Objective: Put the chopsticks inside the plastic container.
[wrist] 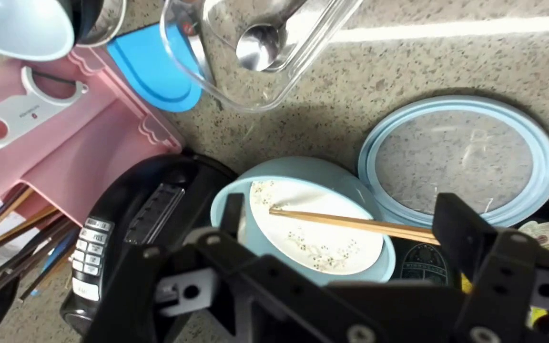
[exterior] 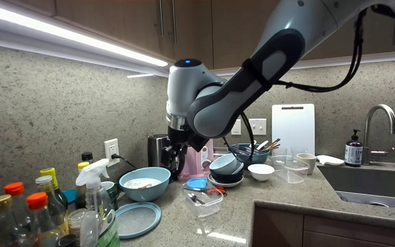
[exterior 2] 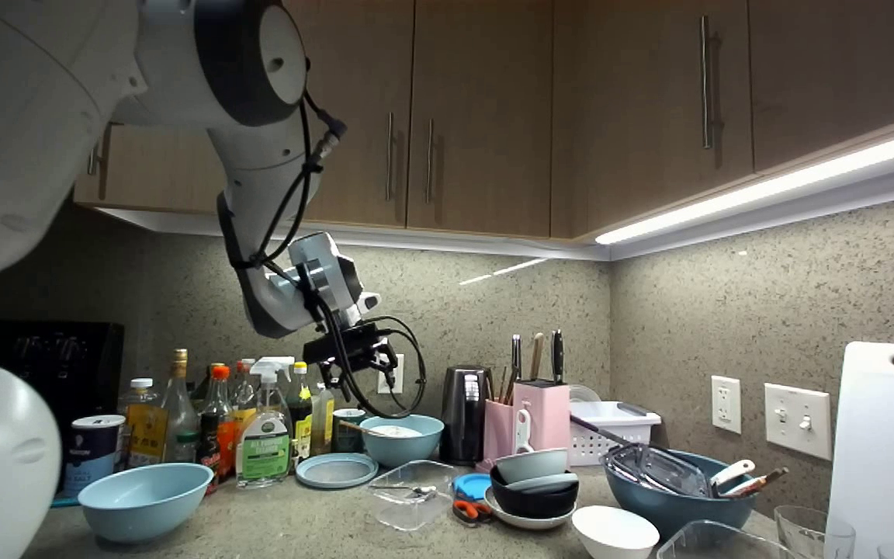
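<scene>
The wooden chopsticks [wrist: 341, 221] lie side by side on a white plate inside a light blue bowl [wrist: 298, 169]. They reach over the rim, and one end is hidden behind a finger in the wrist view. They also show in an exterior view [exterior 2: 362, 428]. The clear plastic container [exterior: 204, 207] stands on the counter beside the bowl and holds a spoon and other utensils; it also shows in the wrist view [wrist: 274, 102]. My gripper [wrist: 346, 221] is open and empty, its fingers apart with the bowl seen between them. In an exterior view the gripper [exterior 2: 362, 376] hangs above counter height.
A black kettle [wrist: 155, 214] and a pink knife block [wrist: 79, 128] stand near the bowl. A round blue lid [wrist: 455, 102] lies beside it. Bottles [exterior 2: 265, 442] crowd one side. Stacked bowls [exterior: 225, 164] and a second clear container [exterior: 291, 171] stand farther along.
</scene>
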You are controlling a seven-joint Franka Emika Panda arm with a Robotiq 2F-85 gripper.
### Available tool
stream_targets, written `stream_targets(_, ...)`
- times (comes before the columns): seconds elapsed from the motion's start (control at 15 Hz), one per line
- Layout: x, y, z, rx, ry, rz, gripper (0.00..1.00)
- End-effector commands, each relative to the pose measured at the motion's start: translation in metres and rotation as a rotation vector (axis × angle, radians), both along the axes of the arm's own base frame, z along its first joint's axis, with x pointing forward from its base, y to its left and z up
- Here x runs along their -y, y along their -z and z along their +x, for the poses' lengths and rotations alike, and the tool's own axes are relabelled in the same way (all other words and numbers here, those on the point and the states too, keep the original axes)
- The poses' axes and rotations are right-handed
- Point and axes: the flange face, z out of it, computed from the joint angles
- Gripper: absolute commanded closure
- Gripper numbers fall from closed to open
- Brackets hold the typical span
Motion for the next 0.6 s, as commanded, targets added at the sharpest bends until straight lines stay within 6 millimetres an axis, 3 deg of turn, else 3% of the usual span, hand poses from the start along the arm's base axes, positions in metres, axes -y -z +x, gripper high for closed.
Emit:
stream_targets(0.0,-0.002,0.003,0.006,0.001,0.001,-0.002,0.00)
stream_targets(0.27,-0.002,0.004,0.006,0.001,0.002,-0.002,0.00)
stream_targets(0.53,-0.009,0.012,0.018,-0.075,0.142,0.217,0.00)
